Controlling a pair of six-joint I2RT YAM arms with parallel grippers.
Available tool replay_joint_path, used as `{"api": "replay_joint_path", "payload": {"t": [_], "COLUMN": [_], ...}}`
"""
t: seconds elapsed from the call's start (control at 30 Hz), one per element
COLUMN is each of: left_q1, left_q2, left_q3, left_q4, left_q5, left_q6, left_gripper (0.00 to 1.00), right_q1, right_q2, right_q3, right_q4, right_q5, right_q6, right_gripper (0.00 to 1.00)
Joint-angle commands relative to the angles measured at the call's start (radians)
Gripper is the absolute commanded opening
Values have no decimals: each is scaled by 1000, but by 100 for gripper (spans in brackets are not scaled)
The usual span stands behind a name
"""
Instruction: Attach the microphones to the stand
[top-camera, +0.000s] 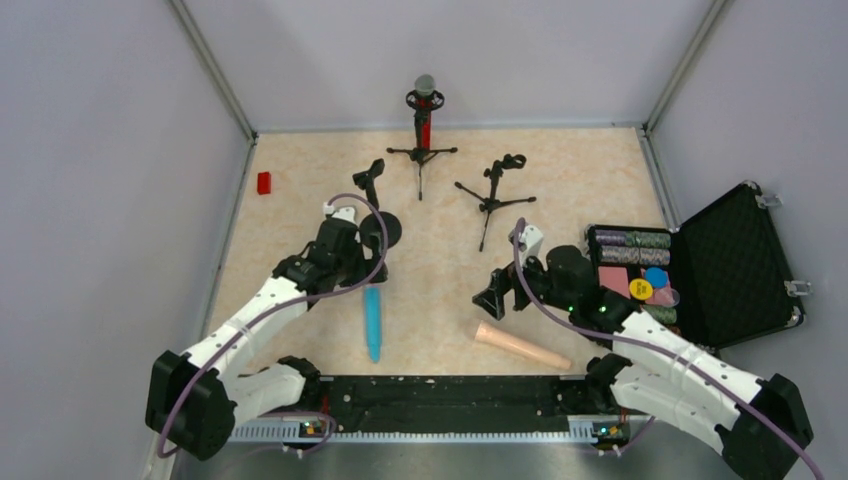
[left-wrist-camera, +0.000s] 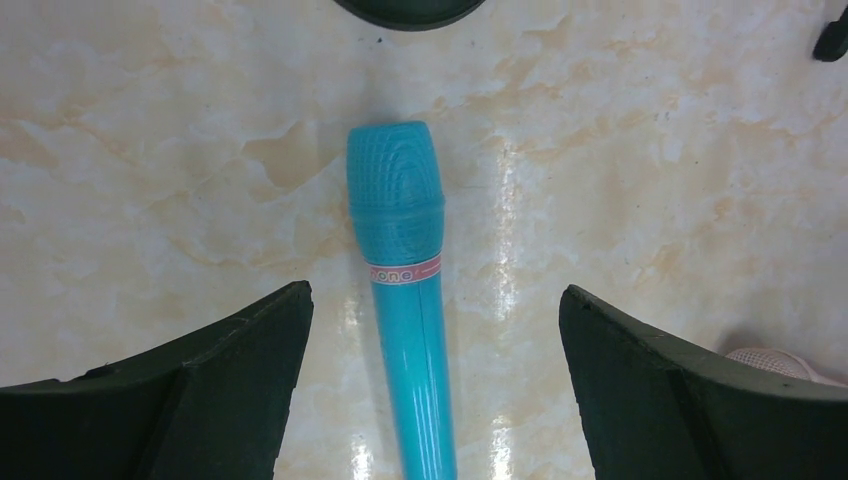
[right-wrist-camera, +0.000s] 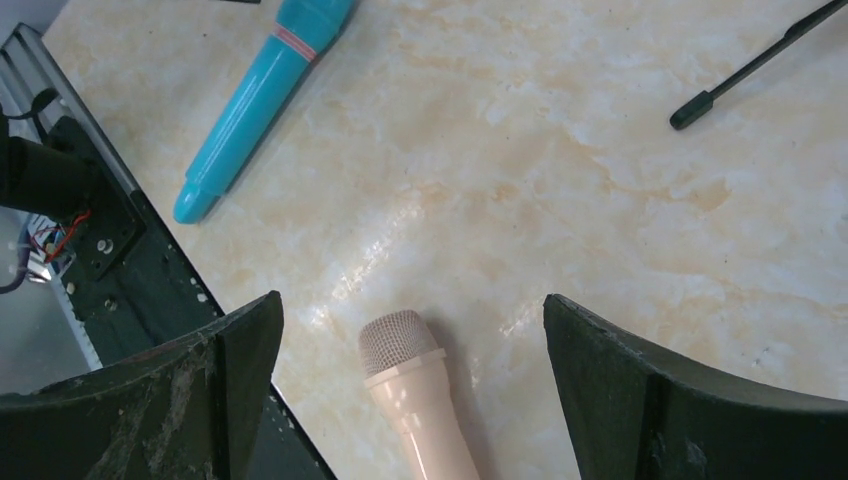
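Both released: left gripper over blue microphone, right gripper over peach microphone. Risk: round bodies rolled across table if pinched off-centre.

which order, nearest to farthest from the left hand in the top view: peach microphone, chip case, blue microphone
1. blue microphone, its head right at the left hand, left of centre.
2. peach microphone, off to the right by the near edge.
3. chip case, lying open at the table's far right.
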Motion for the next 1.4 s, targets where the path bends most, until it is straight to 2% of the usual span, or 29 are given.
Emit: {"api": "replay_joint_path", "payload": {"t": [0.0, 0.2, 0.5, 0.97, 1.13, 1.37], "left_q1": [-4, -4, -5, -5, -4, -4], "left_q2": [-38, -96, -245, -484, -514, -471], "left_q3": [-7, 2, -30, -284, -346, -365], "left_q4": [117, 165, 272, 632, 718, 738], "left_q5": [25, 22, 3, -8, -26, -35], "left_q6": [0, 8, 36, -17, -29, -66], "left_gripper": [97, 97, 97, 99, 99, 97], "right_q1": [5, 5, 5, 7, 10, 70], "right_q2": [23, 59, 111, 226, 271, 353], "right_q3": [62, 83, 150, 219, 227, 254], "right_q4": [-133, -162, -280, -398, -415, -468], "right_q5": [2, -32, 24, -77, -136, -61], "right_q6": [-42, -18, 36, 50, 43, 34], "right_gripper": [98, 99, 99, 99, 99, 99]}}
